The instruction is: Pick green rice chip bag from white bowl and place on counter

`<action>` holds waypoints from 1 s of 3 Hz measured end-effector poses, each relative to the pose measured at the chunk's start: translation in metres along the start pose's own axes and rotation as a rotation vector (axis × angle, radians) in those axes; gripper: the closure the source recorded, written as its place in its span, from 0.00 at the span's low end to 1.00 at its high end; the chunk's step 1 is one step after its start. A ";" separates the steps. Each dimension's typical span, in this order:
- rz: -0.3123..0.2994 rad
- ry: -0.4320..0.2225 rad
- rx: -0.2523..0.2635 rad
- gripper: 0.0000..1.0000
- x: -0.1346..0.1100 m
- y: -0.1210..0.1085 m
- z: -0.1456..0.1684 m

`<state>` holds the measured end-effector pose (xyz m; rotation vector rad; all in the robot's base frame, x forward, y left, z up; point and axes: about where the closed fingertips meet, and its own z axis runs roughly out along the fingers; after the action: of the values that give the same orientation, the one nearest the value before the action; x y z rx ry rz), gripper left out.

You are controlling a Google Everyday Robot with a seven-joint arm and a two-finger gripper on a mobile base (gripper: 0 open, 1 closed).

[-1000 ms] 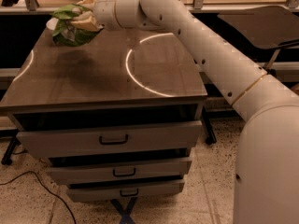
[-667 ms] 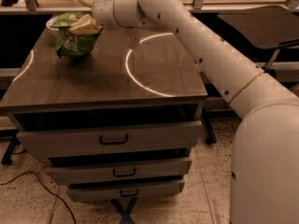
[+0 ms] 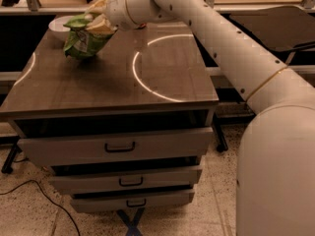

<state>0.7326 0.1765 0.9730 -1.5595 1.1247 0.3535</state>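
Observation:
My gripper (image 3: 98, 18) is at the back left of the counter (image 3: 113, 77), opening at the top of the green rice chip bag (image 3: 83, 39). The bag is still at the fingers with its bottom at or just above the counter surface, in front of and to the right of the white bowl (image 3: 59, 28). The bowl stands at the counter's back left edge and is partly hidden by the bag. My arm reaches in from the right, across the back of the counter.
Thin white curved lines (image 3: 140, 77) cross the counter top. Three grey handled drawers (image 3: 118, 146) sit under it. A dark table (image 3: 275, 26) stands at the right behind my arm. A black cable (image 3: 34, 191) lies on the speckled floor.
The gripper has moved the bag a little to the right and down beside the bowl.

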 end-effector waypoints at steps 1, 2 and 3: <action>-0.004 0.074 -0.016 0.30 0.005 -0.002 -0.023; 0.000 0.136 -0.037 0.00 0.008 -0.002 -0.040; 0.003 0.159 -0.046 0.00 0.010 -0.003 -0.046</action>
<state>0.7247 0.1314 0.9829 -1.6495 1.2487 0.2624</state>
